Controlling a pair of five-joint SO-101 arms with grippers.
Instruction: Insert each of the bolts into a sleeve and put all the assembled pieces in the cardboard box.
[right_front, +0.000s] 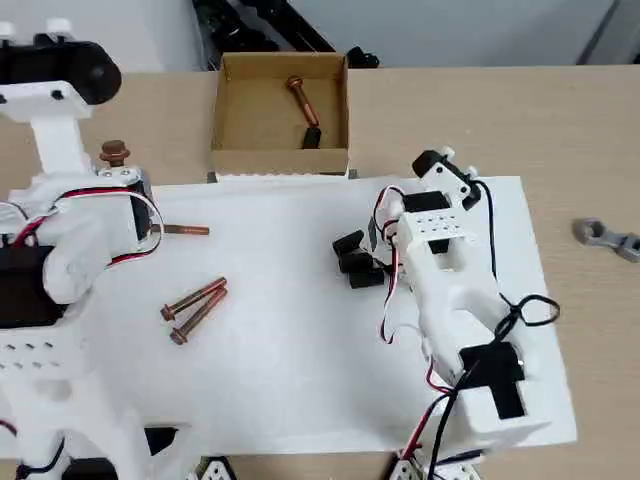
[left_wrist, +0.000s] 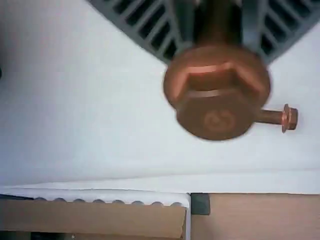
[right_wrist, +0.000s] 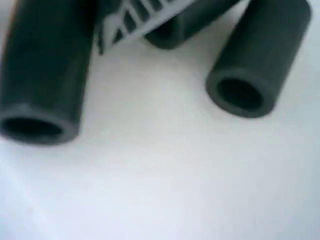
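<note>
Bolt pair (right_front: 196, 304) side by side on the white mat (right_front: 300, 390), left of centre in the high view, both bare. Single bolt (right_front: 186, 230) flat on the mat above them. Held bolt (right_front: 114, 152) raised head-up at upper left, in the left claw (right_front: 120, 172). Finished piece (right_front: 302, 112), a bolt pushed into a black sleeve, lying inside the cardboard box (right_front: 228, 105) at upper centre. Loose sleeves (right_front: 354, 262) bunched right of centre, just beside the right claw (right_front: 373, 252). Wrench (right_front: 606, 236) on the bare counter (right_front: 560, 110) at far right, well apart from the rest.

Left wrist view: head of the held bolt large at upper centre, ribbed fingers (left_wrist: 145, 22) clamped on its shank from either side. Single bolt peeking out at right behind it; box wall along the bottom left.

Right wrist view: three empty sleeves, bores open, at left, top centre and upper right, with a ribbed finger (right_wrist: 131, 22) between the first two. Cannot tell whether this claw is apart, together or gripping a sleeve.

Progress, as a judgement: early. One of five visible bolts boxed, four unsleeved, no loose sleeve filled. Three loose sleeves countable for four bolts, so possibly one hidden. Likely step in hand: mating the held bolt with a sleeve.
</note>
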